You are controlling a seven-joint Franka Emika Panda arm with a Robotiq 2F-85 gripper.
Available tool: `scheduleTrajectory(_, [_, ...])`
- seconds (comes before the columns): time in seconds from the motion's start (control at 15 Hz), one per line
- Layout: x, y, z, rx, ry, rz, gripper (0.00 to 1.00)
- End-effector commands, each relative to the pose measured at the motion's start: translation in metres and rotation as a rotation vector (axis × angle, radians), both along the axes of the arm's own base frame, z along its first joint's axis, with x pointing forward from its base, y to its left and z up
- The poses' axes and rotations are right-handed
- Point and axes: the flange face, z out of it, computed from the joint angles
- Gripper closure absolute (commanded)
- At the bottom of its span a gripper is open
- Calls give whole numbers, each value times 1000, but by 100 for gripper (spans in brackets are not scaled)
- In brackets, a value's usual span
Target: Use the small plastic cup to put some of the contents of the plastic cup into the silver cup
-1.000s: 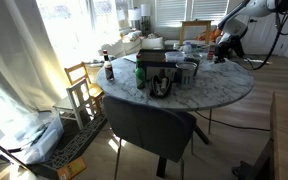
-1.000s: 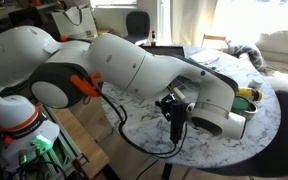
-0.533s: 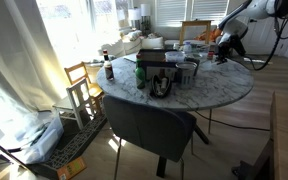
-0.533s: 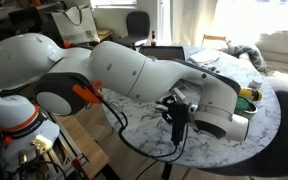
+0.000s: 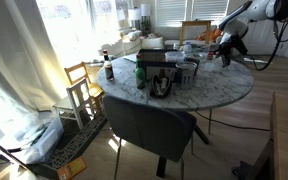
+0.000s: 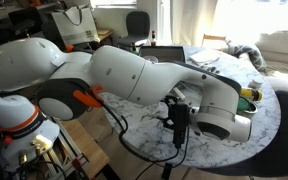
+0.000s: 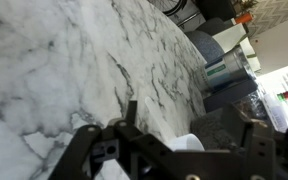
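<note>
My gripper (image 7: 192,128) hangs low over the marble table (image 7: 54,70), near its rim, with the jaws spread wide. The small white plastic cup (image 7: 187,142) stands between the fingers, and neither finger presses on it. In both exterior views the gripper (image 5: 225,52) (image 6: 178,128) is at the table's edge, away from the cluster in the middle. A silver cup (image 5: 190,70) stands in that cluster. I cannot tell which thing there is the larger plastic cup.
Bottles and dark containers (image 5: 161,80) crowd the table's middle. A dark chair (image 5: 152,125) stands at the near side and a wooden chair (image 5: 84,85) beside the window. A green tub with a yellow thing (image 6: 247,95) sits beyond the robot's wrist. The robot's arm (image 6: 134,75) fills much of an exterior view.
The jaws were nearly shut a second ago and have since spread apart. The arm has barely shifted.
</note>
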Motion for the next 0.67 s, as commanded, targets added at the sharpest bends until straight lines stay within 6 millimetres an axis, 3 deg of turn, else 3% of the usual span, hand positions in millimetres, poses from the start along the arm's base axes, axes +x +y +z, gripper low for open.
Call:
scheduleTrajectory(0.0, [0, -10, 16, -89, 44, 42, 0])
scheduleTrajectory(0.2, [6, -14, 56, -193, 45, 94, 0])
scheduleTrajectory(0.6, [15, -2, 171, -442, 51, 216, 0])
